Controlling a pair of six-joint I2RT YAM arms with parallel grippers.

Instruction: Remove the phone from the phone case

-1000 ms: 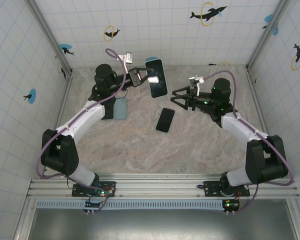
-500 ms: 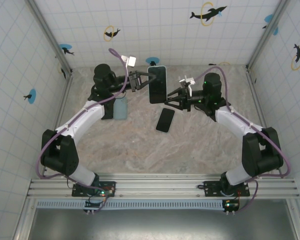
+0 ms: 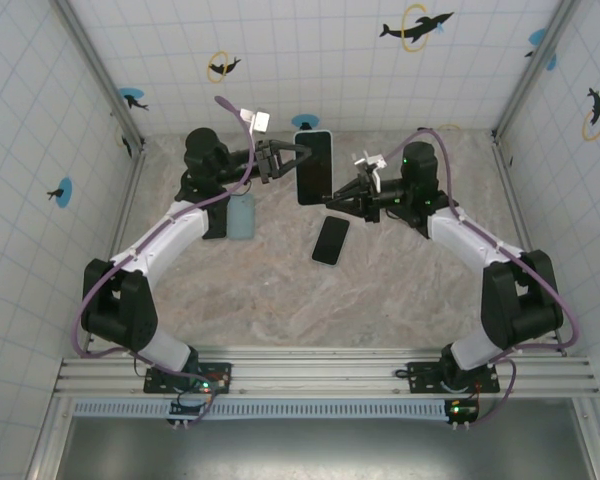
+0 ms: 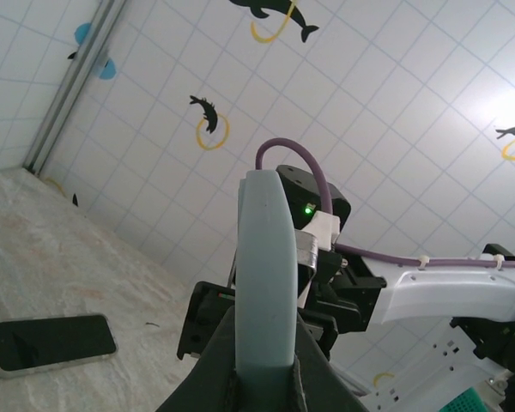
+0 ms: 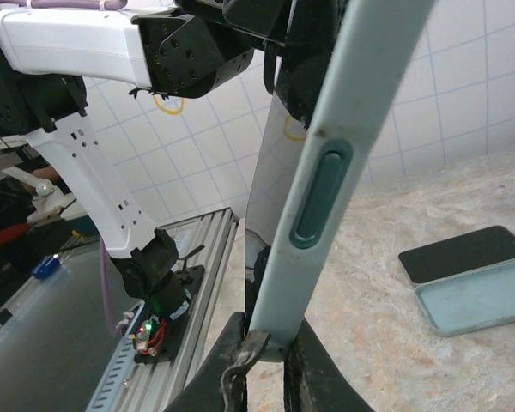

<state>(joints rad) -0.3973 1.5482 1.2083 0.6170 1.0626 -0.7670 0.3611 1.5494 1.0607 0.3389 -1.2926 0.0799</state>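
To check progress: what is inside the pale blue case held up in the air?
A phone: its dark screen fills the case in the top view. Both wrist views show the case edge-on, so the phone's seating is hidden.

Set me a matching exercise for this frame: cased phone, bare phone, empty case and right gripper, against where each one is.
Things:
1 cased phone
2 bare phone
3 empty case
4 right gripper

Places:
A flat on the table, over on the left
B fingers either side of the cased phone's edge
C held off the table in the left gripper
D flat mid-table, screen dark

Pairs: 1-C; 2-D; 3-A; 4-B
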